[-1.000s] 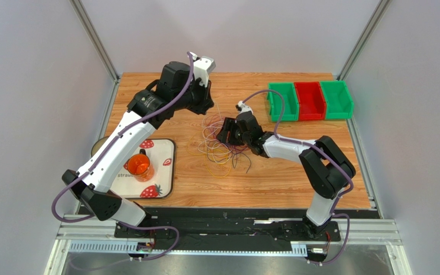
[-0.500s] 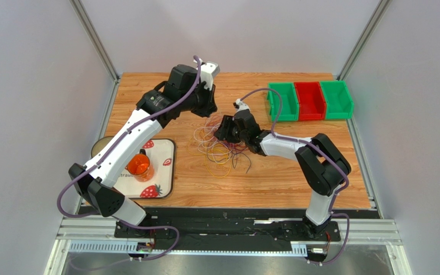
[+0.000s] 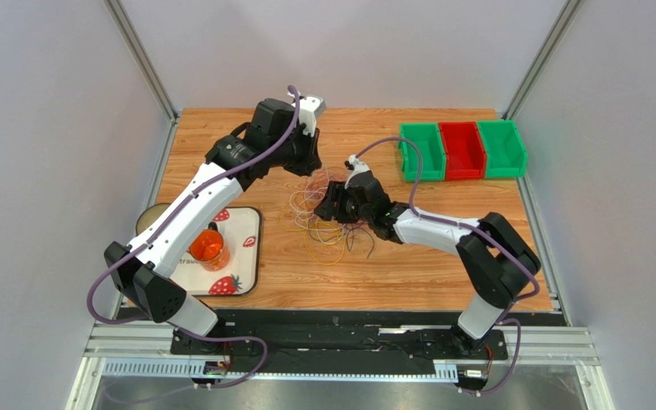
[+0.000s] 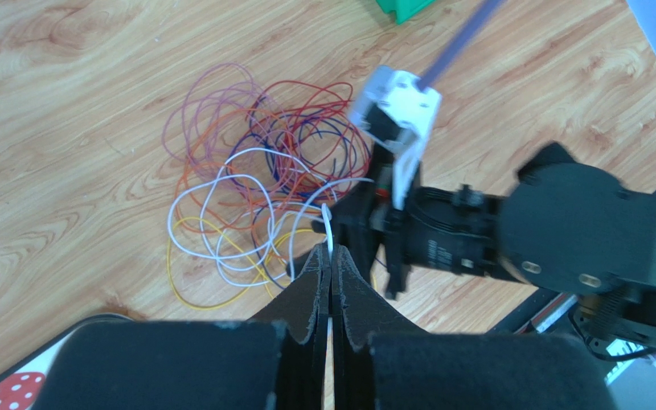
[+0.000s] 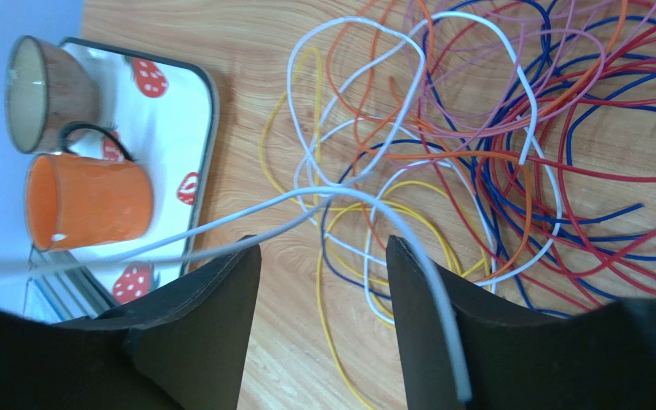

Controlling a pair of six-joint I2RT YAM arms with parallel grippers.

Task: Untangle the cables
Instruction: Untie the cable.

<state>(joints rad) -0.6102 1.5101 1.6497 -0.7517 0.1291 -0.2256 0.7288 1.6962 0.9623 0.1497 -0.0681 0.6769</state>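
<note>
White cable (image 4: 326, 224) is held clenched in the left end effector (image 4: 330, 278), strung lengthwise from the cables (image 3: 327, 220) heaped mid-surface (image 3: 408, 273), and passed right in front of the part-open, released right end effector (image 5: 321, 249), which sits nearer.

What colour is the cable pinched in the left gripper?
White, best seen in the left wrist view: the left gripper clamps the white cable.
</note>
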